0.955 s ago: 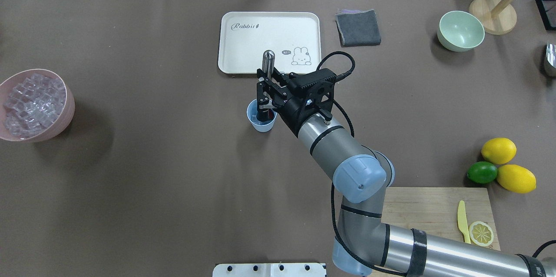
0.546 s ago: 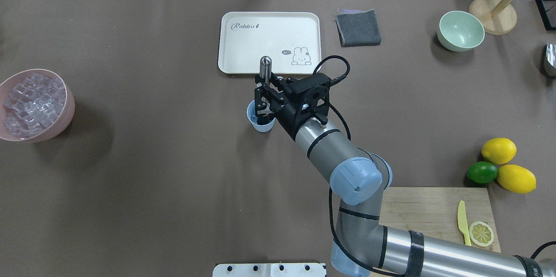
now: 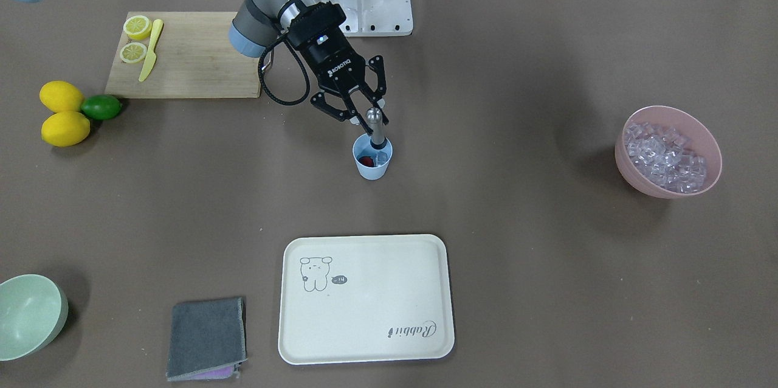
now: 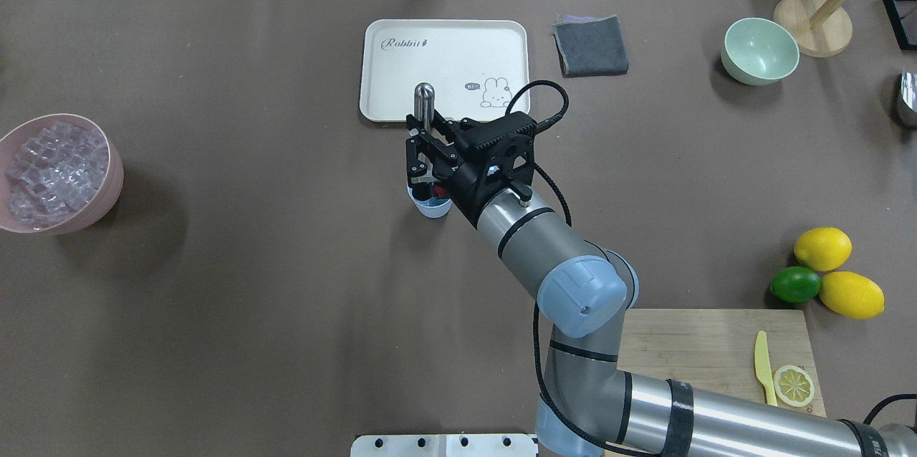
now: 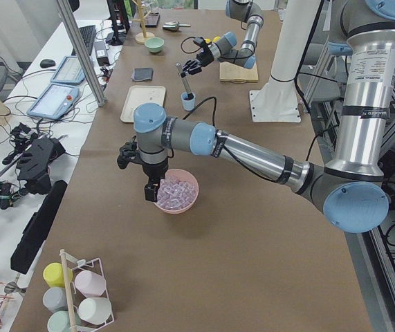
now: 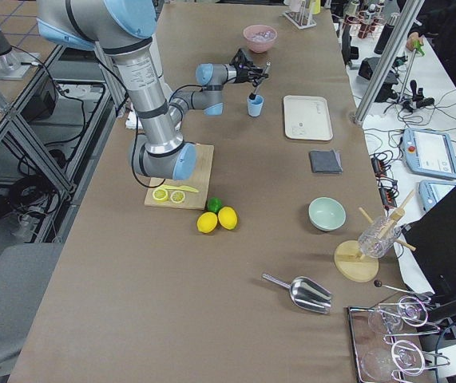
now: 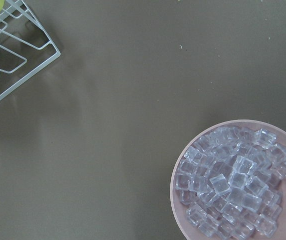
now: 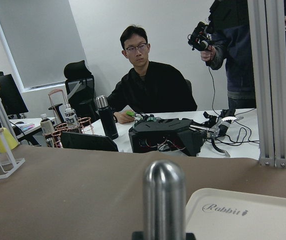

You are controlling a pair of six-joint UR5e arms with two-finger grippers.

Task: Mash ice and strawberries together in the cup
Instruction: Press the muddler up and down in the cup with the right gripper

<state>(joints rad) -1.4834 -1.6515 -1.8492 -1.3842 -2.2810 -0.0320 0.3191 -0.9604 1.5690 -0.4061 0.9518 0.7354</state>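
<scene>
Beneath right gripper, cup (muddler inside) sits half-hidden.

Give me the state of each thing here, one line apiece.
Right claw, shut on the masher.
Masher, lower end in the cup.
Cup, upright, holding a strawberry and ice.
Left claw, by the pink bowl; open or shut unclear.
Pink bowl, full of ice cubes.
Green bowl, empty.
Tray, empty.
Lemon, cut in halves on the board.
</scene>
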